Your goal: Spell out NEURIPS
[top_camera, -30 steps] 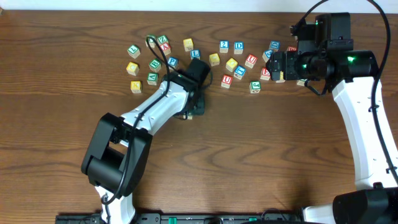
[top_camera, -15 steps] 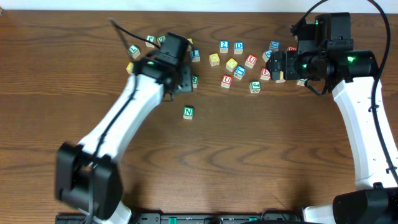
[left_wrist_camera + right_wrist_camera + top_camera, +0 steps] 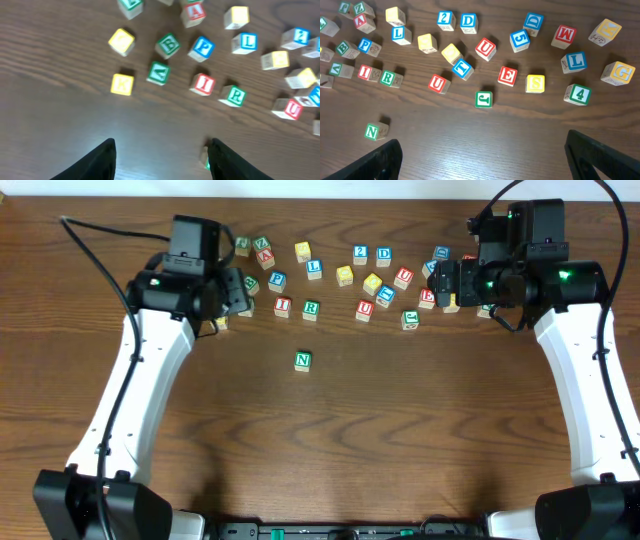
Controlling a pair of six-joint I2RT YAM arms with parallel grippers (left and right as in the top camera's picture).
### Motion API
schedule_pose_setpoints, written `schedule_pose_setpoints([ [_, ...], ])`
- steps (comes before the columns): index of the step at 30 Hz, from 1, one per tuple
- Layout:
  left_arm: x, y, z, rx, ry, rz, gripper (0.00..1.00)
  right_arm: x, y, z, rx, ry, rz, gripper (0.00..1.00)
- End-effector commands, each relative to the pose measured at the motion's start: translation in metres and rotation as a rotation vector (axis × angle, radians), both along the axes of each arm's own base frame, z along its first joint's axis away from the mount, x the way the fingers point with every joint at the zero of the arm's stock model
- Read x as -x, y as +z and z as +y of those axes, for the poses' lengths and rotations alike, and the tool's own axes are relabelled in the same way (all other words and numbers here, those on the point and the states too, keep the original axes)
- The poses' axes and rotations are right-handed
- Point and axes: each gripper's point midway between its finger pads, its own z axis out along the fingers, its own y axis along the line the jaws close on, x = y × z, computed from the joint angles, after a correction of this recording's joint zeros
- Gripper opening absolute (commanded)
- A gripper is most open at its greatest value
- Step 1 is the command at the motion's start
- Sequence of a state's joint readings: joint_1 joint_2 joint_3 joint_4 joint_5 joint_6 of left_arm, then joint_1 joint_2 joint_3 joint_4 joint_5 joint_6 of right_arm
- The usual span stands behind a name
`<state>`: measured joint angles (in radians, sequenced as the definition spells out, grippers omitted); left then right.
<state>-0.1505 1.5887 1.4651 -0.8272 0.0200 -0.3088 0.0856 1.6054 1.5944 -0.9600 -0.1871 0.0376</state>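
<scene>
Blocks for NEURIPS lie mostly unsorted across the far half of the dark wooden surface [image 3: 420,440]. One small wooden cube bearing a green N [image 3: 303,360] stands alone nearer the robot, well apart from the rest. The red I cube [image 3: 283,307] and green R cube [image 3: 311,308] sit just beside each other at the cluster's near edge. The blue P cube [image 3: 276,280] is behind them and a red U cube [image 3: 365,309] lies to their right. The red E cube [image 3: 507,75] and yellow-faced S cube [image 3: 535,83] show close together beneath the right arm.

The left tool [image 3: 161,150] hovers by the cluster's left end, fingers parted and empty. The right tool [image 3: 482,145] hangs spread wide, also carrying nothing.

The cubes look light, rigid and smooth-painted, likely to skid if nudged. The E, probably next, seems best pinched squarely across whichever pair of opposite flat faces stands clear of the S.
</scene>
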Motion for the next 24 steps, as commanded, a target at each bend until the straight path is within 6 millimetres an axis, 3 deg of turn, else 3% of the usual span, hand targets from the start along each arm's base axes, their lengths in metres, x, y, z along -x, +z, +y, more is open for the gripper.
schedule_pose_setpoints([
  [1,0.0,0.011,0.008,-0.026,-0.019,-0.022,0.58,-0.001,0.004,0.007,-0.01,0.009,-0.01,0.98],
  [15,-0.002,0.012,0.011,-0.045,-0.025,-0.028,0.63,-0.003,0.008,0.031,0.001,-0.098,-0.021,0.91],
  [24,-0.003,0.012,0.011,-0.043,-0.026,-0.034,0.63,-0.016,0.01,0.047,0.019,-0.077,0.073,0.88],
])
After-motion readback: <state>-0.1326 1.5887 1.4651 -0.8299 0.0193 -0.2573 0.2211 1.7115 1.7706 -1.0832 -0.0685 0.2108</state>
